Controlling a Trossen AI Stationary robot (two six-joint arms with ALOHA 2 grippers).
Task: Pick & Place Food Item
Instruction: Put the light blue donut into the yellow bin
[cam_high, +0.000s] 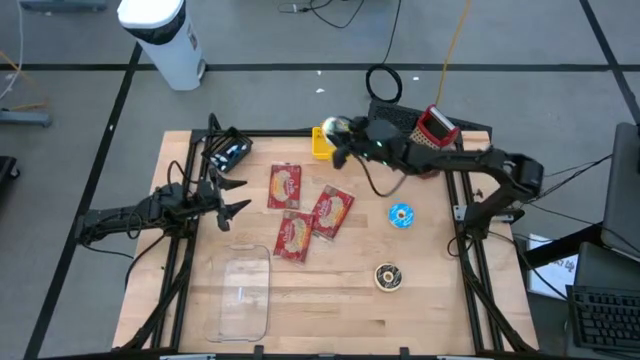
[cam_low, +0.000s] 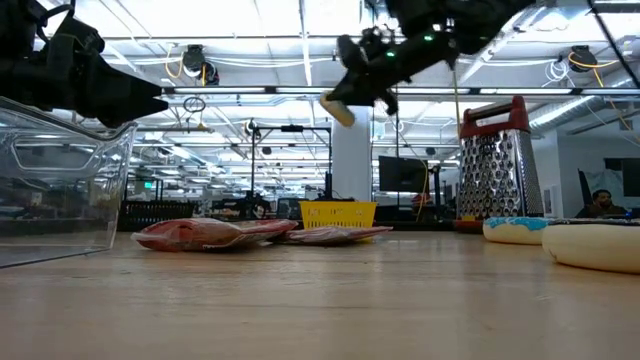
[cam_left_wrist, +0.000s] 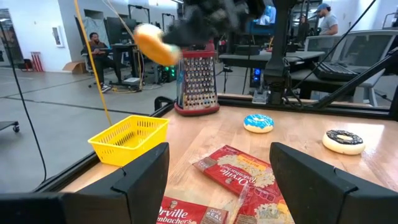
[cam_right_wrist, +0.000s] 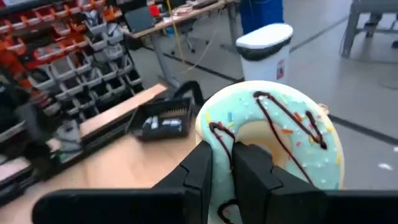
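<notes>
The table (cam_high: 330, 300) is pale butcher-block wood, its planks running left to right, edged by a dark metal frame. Around it lies a grey workshop floor with a white bin (cam_high: 165, 40) beyond the far left corner; the low view shows ceiling strip lights and monitors behind.

The right gripper (cam_high: 340, 130) is raised over the far centre edge, its jaws clamped on a doughnut (cam_right_wrist: 273, 143) with mint-green glaze, dark drizzle and sprinkles. It hangs well above a small yellow mesh basket (cam_high: 322, 143).

The left gripper (cam_high: 235, 195) waits raised at the left side, jaws spread wide and holding nothing.

Three glossy red popcorn packets (cam_high: 305, 212) lie flat mid-table. Near them, a clear plastic container (cam_high: 245, 290) sits toward the near edge. On the right rest a blue-iced doughnut (cam_high: 401, 215) and a chocolate-iced doughnut (cam_high: 388, 277). A steel box grater (cam_high: 436, 126) with a red handle stands at the far right.
</notes>
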